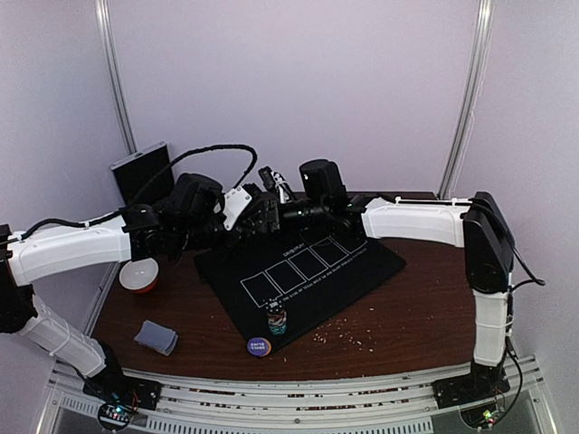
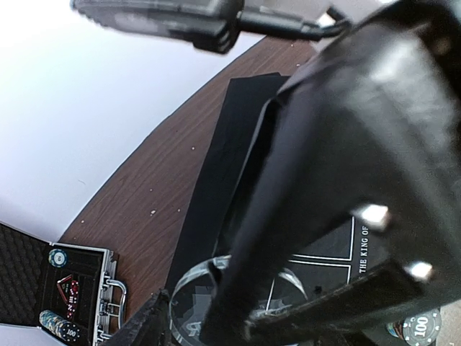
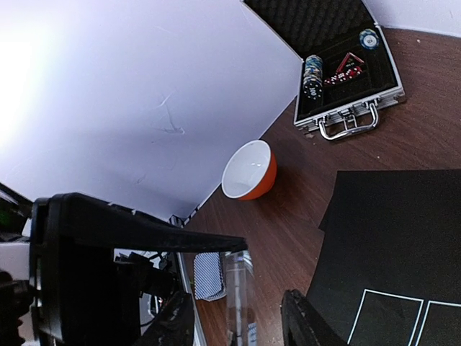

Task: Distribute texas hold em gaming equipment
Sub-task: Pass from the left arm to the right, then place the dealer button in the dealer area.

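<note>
Two robot arms reach in from either side and meet above the far edge of a black mat [image 1: 362, 271] printed with a row of five white rectangles. The mat lies at an angle on a brown wooden table [image 1: 434, 316].

The left gripper [image 1: 250, 218] comes in from the left and the right gripper [image 3: 238, 321] from the right, their tips almost touching. Between them is a clear disc [image 2: 189, 308], held up in the air on edge. The left gripper's fingers look closed on the disc's rim. The right gripper's fingers [image 3: 299, 324] stand apart on either side of the disc, with a gap showing on both sides, so they are not gripping it.

A short stack of chips [image 1: 276, 318] sits on the mat near its front edge. A purple disc [image 1: 259, 346] lies just in front of the stack, at the mat's near corner. A deck of cards [image 1: 156, 337], grey-blue backs up, lies on the bare table well to the left of the mat.

A bowl [image 3: 248, 171], orange outside and white inside, stands on the table's left side, beyond the deck. A silver case [image 3: 349, 97] lies open at the back left corner, lid up. Inside it are more chips [image 3: 312, 76] and small red dice [image 3: 338, 73]. Pale crumbs [image 1: 353, 339] dot the wood to the right of the mat.
</note>
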Controlling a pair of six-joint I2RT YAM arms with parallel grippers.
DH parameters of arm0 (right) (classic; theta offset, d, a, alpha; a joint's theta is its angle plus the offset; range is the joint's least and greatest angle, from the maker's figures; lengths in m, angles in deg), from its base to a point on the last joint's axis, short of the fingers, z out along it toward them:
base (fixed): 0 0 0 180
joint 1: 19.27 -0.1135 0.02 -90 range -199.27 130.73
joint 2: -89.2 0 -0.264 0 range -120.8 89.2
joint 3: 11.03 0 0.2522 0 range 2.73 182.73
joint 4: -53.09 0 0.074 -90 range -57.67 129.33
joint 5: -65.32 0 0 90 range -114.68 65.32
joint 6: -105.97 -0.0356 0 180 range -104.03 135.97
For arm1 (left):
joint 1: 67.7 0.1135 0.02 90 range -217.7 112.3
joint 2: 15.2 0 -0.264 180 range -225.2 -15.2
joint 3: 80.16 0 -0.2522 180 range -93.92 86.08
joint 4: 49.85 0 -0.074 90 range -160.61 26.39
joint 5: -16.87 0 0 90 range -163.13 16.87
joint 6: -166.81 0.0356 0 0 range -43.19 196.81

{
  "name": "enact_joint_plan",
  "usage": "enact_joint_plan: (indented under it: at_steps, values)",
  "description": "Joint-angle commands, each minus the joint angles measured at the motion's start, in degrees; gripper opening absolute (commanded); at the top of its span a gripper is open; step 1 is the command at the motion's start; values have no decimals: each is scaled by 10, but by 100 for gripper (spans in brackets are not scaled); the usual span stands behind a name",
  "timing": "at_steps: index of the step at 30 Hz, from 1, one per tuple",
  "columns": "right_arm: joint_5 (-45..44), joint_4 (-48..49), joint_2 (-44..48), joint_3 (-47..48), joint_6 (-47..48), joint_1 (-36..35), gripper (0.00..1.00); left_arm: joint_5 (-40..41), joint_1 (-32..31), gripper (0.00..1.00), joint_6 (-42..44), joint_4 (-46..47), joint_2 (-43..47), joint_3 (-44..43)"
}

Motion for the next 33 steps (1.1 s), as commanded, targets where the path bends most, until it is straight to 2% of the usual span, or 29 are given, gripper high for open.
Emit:
enact_joint_plan:
  at_steps: [1, 6, 7, 9, 10, 14, 16, 17, 26, 33]
  values:
    - [-15, -38, -19, 29, 26, -6, 37, 12, -2, 26, 10, 42, -1, -12]
    - [-38, -46, -7, 29, 41, -6, 3, 13, -2, 26, 12, 41, -2, -9]
    - [-46, -49, -4, 29, 48, -5, 0, 13, -2, 26, 11, 41, -1, -7]
    - [-56, -57, 1, 31, 60, -3, 0, 15, -2, 27, 7, 41, 2, -3]
    - [-60, -59, 3, 32, 62, 1, 0, 14, -2, 31, 2, 40, 3, 0]
    - [-64, -36, -4, 34, 48, 33, 0, 25, -2, 81, -29, 39, 15, 7]
    - [-67, -20, -26, 42, 21, 60, 0, 29, 2, 95, -46, 43, 25, 12]
    - [-62, -13, -44, 50, 5, 72, 0, 28, 6, 98, -55, 42, 29, 13]
    - [-95, 33, -208, 140, -126, 135, 0, -6, 60, 98, -139, -9, 30, 25]
    - [-131, 1, -264, 175, -139, 144, 0, -36, 90, 98, -196, -47, 19, 49]
